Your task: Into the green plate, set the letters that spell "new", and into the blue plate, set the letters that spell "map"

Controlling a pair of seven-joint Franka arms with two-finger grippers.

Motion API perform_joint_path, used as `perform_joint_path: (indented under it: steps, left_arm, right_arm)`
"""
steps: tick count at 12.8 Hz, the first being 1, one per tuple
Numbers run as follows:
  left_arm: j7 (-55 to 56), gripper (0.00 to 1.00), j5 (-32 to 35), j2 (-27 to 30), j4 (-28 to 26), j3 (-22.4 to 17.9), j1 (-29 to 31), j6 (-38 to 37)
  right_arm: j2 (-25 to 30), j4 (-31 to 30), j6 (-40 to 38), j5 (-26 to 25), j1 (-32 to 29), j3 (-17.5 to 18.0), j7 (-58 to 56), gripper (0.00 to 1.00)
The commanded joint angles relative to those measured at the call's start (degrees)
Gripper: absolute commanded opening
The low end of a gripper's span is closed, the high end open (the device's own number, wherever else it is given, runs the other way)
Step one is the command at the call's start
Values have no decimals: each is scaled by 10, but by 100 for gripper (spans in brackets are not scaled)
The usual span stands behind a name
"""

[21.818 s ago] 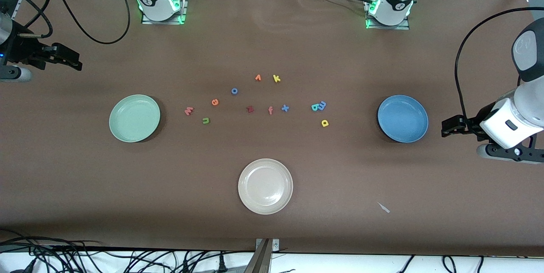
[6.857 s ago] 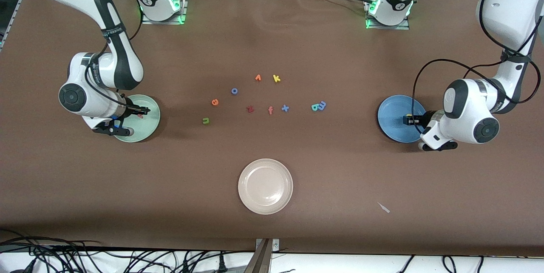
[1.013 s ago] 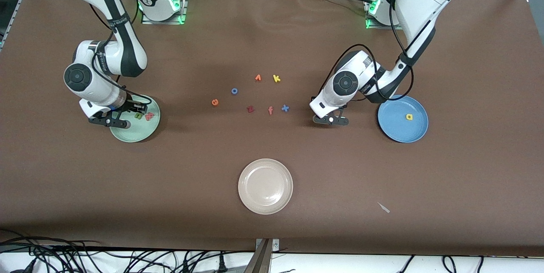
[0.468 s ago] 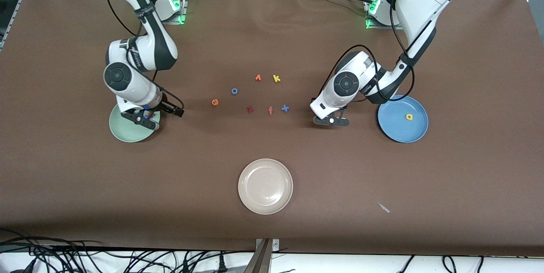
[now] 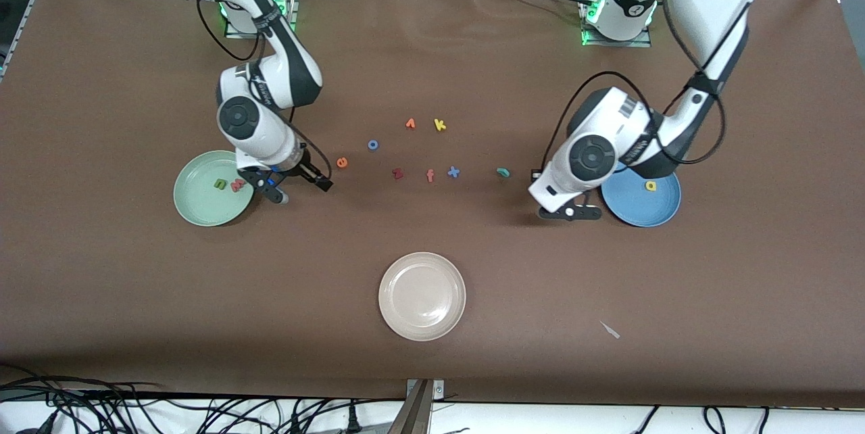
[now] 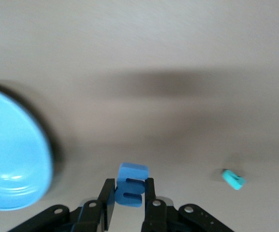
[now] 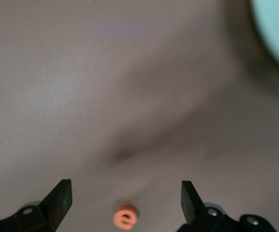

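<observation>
Brown table covering (image 5: 432, 353) carries everything you need to check. Note that the green plate (image 5: 196, 207), toward the right arm's end of the table, holds the green n (image 5: 220, 184) and the pinkish-red w (image 5: 236, 184) side by side. The orange e (image 5: 342, 162) lies on the table between that plate and the spare letters; you see it in the right wrist view as well (image 7: 125, 215). Observe the right gripper (image 5: 297, 185) over the table just beside the green plate, its jaws spread wide and empty, with the orange e lined up between the fingers (image 7: 57, 198) in its wrist view. At the left arm's end, confirm that the blue plate (image 5: 642, 212) contains the yellow a (image 5: 651, 185). The left gripper (image 6: 128, 193) hangs over the table just beside the blue plate, jaws narrow and clamped on the blue m (image 6: 131, 185); in the front view the wrist hides this letter. The teal p (image 5: 503, 172) rests on the table, between the blue x (image 5: 453, 172) and the left gripper. A cream-white plate (image 5: 399, 322) sits nearer the front camera than all letters.
</observation>
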State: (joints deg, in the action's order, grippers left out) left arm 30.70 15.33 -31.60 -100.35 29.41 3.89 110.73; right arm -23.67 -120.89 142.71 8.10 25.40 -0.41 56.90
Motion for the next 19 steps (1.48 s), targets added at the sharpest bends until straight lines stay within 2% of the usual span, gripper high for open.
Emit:
perform_joint_path:
  steps: [1, 4, 6, 8, 10, 11, 12, 13, 15, 16, 19]
  left_arm:
    - [-83, 2, -14, 21, 2, 5, 60, -54]
    - [-163, 2, -13, 21, -10, 3, 129, -71]
    - [-191, 2, -7, -9, -20, 3, 172, -60]
    - [-192, 3, -2, -30, -40, 0, 182, -27]
    - [-193, 9, 7, -35, -77, -8, 198, 20]
    - [-194, 22, 14, -35, -81, -8, 204, 23]
    - [-201, 64, 14, -32, -80, -7, 205, 22]
    - [-204, 100, 13, -28, -77, -6, 207, 19]
    - [-196, 100, 3, 1, -73, 4, 205, 14]
    - [-181, 100, -2, 19, -71, 23, 205, 2]
    - [-48, 100, -76, 27, -54, 69, 198, -3]
  right_arm:
    - [-14, 9, 8, 9, 20, 8, 49, 100]
    - [-23, 6, 7, 9, 41, 8, 76, 100]
    - [-26, 0, 9, 9, 42, 8, 75, 100]
    - [-27, -3, 10, 9, 42, 8, 74, 99]
    - [-26, -15, 23, 8, 42, 8, 74, 98]
    - [-26, -22, 34, 8, 43, 8, 74, 95]
    - [-24, -31, 43, 8, 43, 8, 73, 94]
    - [-23, -37, 52, 8, 43, 8, 71, 90]
    - [-24, -42, 60, 8, 43, 9, 71, 83]
    - [-24, -42, 60, 8, 43, 9, 71, 79]
    - [-25, -42, 59, 8, 44, 16, 73, 71]
